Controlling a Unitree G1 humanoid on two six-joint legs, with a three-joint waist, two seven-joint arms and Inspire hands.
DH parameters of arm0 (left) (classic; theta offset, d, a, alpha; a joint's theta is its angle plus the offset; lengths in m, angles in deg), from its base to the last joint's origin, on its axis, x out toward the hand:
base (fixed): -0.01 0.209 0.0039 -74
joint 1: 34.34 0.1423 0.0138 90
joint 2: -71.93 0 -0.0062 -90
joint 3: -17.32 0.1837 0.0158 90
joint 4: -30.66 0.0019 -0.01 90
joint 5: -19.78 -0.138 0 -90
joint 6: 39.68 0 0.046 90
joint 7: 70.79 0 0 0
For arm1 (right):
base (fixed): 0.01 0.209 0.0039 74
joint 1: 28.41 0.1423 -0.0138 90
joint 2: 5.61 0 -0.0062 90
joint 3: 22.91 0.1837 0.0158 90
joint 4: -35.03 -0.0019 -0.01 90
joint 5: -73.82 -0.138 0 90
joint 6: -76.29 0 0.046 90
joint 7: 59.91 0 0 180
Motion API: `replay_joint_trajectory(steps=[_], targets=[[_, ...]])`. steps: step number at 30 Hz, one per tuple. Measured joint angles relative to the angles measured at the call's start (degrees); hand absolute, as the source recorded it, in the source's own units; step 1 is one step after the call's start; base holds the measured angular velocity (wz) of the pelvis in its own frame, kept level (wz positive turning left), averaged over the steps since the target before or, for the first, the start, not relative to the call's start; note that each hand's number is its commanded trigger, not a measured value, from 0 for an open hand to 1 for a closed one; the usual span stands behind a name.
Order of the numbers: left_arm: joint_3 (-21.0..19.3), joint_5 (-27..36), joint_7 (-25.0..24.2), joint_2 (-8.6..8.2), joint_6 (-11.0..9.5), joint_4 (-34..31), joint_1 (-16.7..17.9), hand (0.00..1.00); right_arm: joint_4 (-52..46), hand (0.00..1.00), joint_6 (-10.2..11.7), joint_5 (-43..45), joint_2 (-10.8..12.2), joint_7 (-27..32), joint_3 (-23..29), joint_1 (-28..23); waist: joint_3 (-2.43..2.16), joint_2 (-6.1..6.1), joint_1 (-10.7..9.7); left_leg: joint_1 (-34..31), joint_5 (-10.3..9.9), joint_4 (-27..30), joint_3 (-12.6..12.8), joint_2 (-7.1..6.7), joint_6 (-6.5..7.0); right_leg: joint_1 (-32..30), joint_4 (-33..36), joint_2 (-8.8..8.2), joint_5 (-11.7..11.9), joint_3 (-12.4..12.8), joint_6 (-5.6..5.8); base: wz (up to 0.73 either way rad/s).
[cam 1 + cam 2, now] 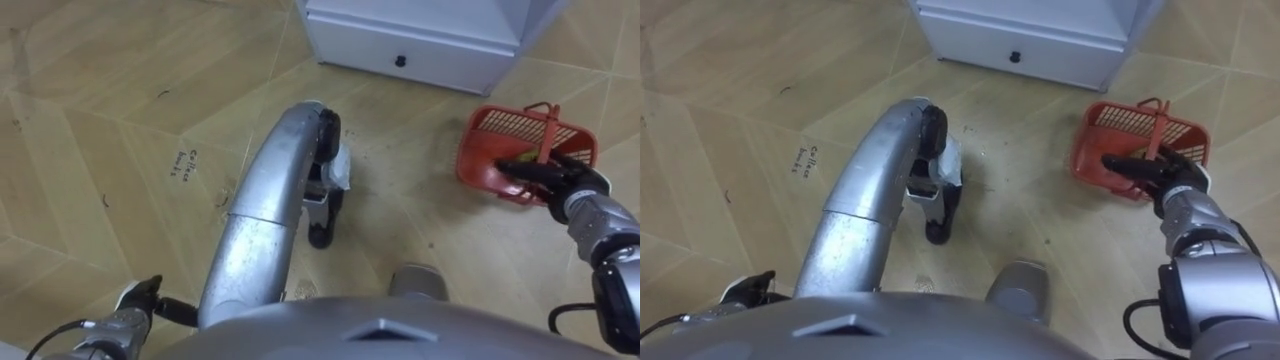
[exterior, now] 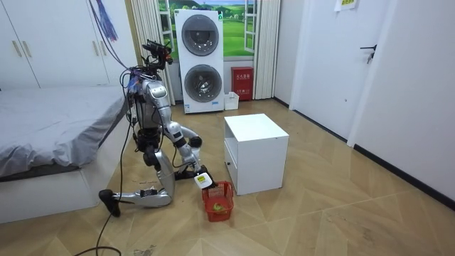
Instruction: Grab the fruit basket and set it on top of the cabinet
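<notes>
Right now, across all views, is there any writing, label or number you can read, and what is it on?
Dark handwriting on the floor: two short lines, too blurred to read.
Green sign at the room view's top right: too small to read.
Red box beside the washing machines: print too small to read.
Fruit basket and white cabinet: no text shows.

Red mesh basket (image 1: pixel 497 132), white cabinet (image 1: pixel 420 45), tan herringbone floor (image 1: pixel 100 110)
</notes>
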Motion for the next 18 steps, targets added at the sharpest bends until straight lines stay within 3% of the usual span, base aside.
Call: replay_joint_trajectory(steps=[18], targets=[[1.3,0.1,-0.1,0.00,0.0,0.0,-0.1,0.00,0.6,1.00,-0.7,-1.3,0.0,0.2,-1.0,1.7,0.01,0.02,0.8,-0.8,0.3,0.1,0.2,0.16,0.15,-1.4,0.7,0.11,-0.1,0.8,-0.17,-0.01]])
